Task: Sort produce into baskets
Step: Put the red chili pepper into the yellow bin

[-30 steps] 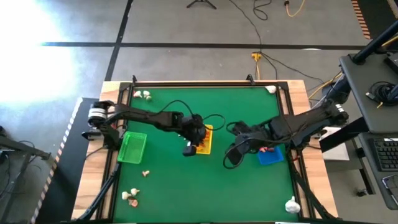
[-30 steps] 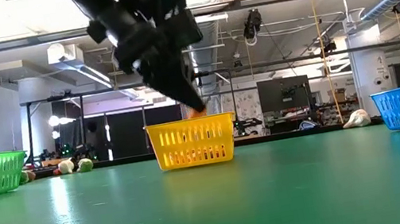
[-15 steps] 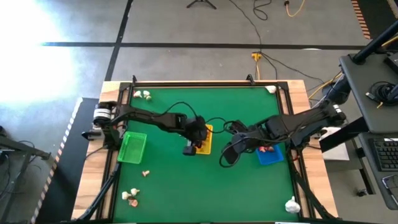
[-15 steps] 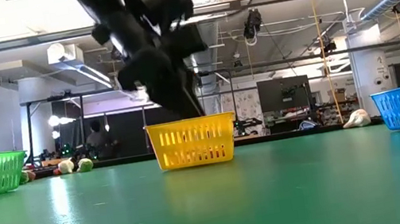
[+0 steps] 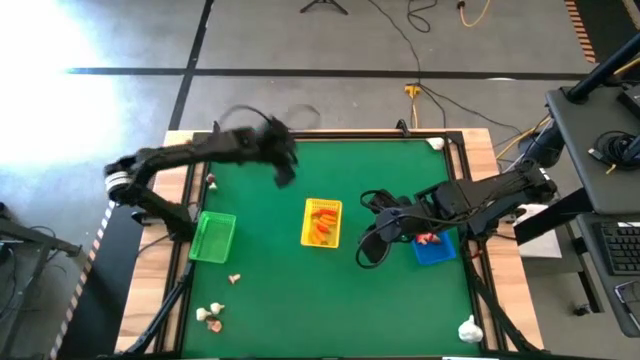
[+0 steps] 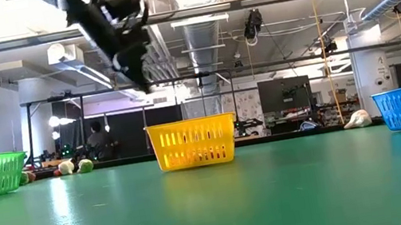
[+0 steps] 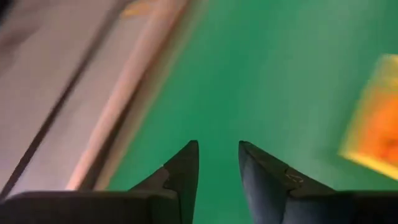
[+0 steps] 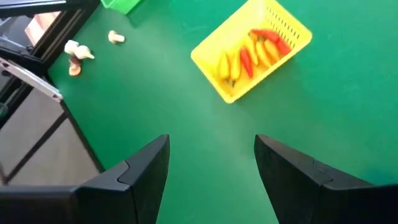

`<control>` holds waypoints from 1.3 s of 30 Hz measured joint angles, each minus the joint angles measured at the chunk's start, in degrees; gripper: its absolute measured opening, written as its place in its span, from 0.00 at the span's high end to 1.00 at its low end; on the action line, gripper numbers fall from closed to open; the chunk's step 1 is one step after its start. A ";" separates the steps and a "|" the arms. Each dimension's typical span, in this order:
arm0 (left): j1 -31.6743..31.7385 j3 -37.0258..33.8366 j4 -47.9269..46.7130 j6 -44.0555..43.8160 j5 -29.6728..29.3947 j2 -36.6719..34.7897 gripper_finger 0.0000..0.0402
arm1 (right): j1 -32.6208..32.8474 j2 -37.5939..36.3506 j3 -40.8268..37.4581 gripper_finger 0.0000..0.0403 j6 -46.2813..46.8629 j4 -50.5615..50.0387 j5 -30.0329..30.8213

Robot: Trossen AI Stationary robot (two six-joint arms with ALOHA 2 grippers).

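The yellow basket (image 5: 322,222) stands mid-table with orange and red produce (image 8: 256,48) lying in it. The green basket (image 5: 213,237) is at the left and the blue basket (image 5: 434,248) at the right, with a reddish piece (image 5: 430,239) in it. My left gripper (image 5: 283,172) hangs high over the far-left part of the mat, open, with nothing between its fingers (image 7: 184,167). My right gripper (image 5: 368,250) hovers between the yellow and blue baskets, open and empty (image 8: 211,155). Loose pieces (image 5: 210,314) lie on the mat near the left front corner.
More loose produce lies at the far left corner (image 5: 230,152), the far right corner (image 5: 437,143), the near right corner (image 5: 470,328) and in front of the green basket (image 5: 234,280). A wooden border (image 5: 300,135) frames the green mat. Bare mat lies in front of the yellow basket.
My left gripper has risen from just above the yellow basket and swung fast toward the table's far left corner, turning as it went. The orange piece that showed at its fingertips over the basket is no longer there. The right arm has kept still.
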 joint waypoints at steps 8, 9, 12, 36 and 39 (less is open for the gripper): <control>20.30 -2.60 -4.43 -17.15 -18.37 -0.97 0.81 | -2.18 0.00 0.22 0.44 -8.04 0.08 5.92; 22.36 -3.13 -4.32 -16.39 -17.29 -0.15 0.81 | -2.95 0.00 0.35 0.44 -9.50 0.16 6.35; 27.56 -3.79 -3.23 -14.04 -16.55 2.77 0.81 | -5.74 0.00 1.22 0.44 -14.70 0.21 6.45; 35.17 27.03 -41.81 -27.47 -18.44 37.06 0.69 | -23.50 0.00 16.19 0.44 -64.26 -0.06 5.99; 35.24 28.10 -43.59 -31.11 -18.57 38.43 0.69 | -25.42 0.00 15.37 0.44 -65.88 -1.96 5.95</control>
